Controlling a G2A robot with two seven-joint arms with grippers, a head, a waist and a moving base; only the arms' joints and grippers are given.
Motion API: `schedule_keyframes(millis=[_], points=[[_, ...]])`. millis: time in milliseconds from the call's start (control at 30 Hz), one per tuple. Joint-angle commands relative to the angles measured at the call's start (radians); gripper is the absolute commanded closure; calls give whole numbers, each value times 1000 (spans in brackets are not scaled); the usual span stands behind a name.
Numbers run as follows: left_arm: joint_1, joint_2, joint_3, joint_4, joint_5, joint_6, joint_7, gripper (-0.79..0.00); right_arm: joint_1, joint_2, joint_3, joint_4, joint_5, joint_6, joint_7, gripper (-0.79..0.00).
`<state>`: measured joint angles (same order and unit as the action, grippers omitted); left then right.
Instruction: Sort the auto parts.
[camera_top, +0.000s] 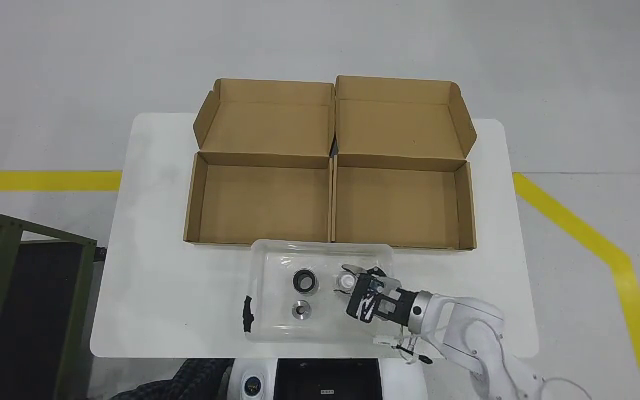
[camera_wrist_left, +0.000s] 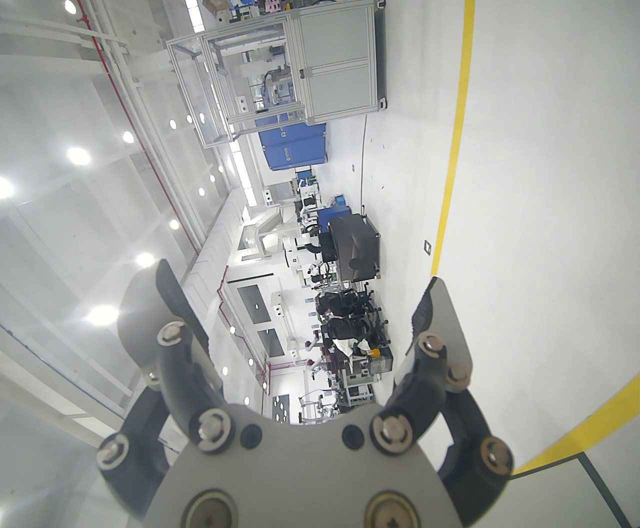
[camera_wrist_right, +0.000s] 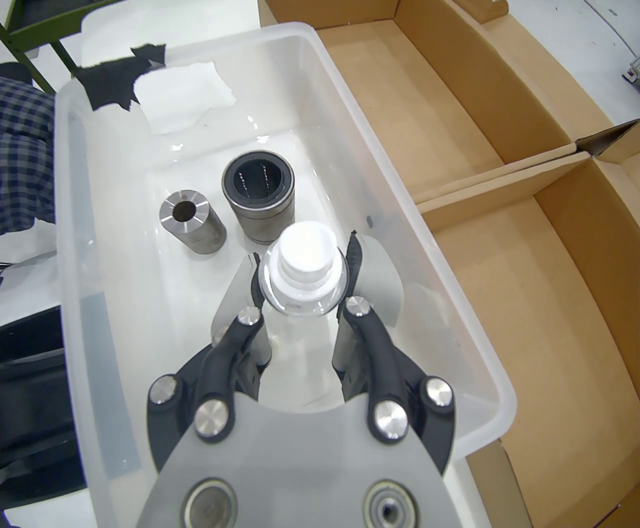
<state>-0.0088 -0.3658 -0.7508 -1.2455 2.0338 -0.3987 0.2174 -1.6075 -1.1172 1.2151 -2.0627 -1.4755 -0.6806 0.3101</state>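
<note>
Right end effector (camera_wrist_right: 304, 266) seemingly grips white part (camera_wrist_right: 306, 245).

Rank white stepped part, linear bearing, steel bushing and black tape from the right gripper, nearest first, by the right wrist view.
1. White stepped part: between fingers of the right gripper.
2. Linear bearing: just beyond.
3. Steel bushing: beside the bearing.
4. Black tape: far bin rim.

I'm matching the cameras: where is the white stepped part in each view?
Top view: white stepped part in the clear bin, right of the bearing.
Right wrist view: it sits between the right gripper's fingers.
Left wrist view: turned away, toward the hall floor.
Shared landmark: the black-cored bearing beside it.
</note>
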Motion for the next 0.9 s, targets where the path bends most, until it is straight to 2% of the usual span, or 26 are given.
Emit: schedule_keyframes(millis=[0,367,867], points=[[0,0,0,0,0,0,0,-785,-12,4,20,-11,33,-13,-19,0],[0,0,0,0,0,0,0,-785,-55,18,123,-18,293,-72,-101,0],[0,0,0,0,0,0,0,-785,-36,29,210,51,720,-91,-114,0]])
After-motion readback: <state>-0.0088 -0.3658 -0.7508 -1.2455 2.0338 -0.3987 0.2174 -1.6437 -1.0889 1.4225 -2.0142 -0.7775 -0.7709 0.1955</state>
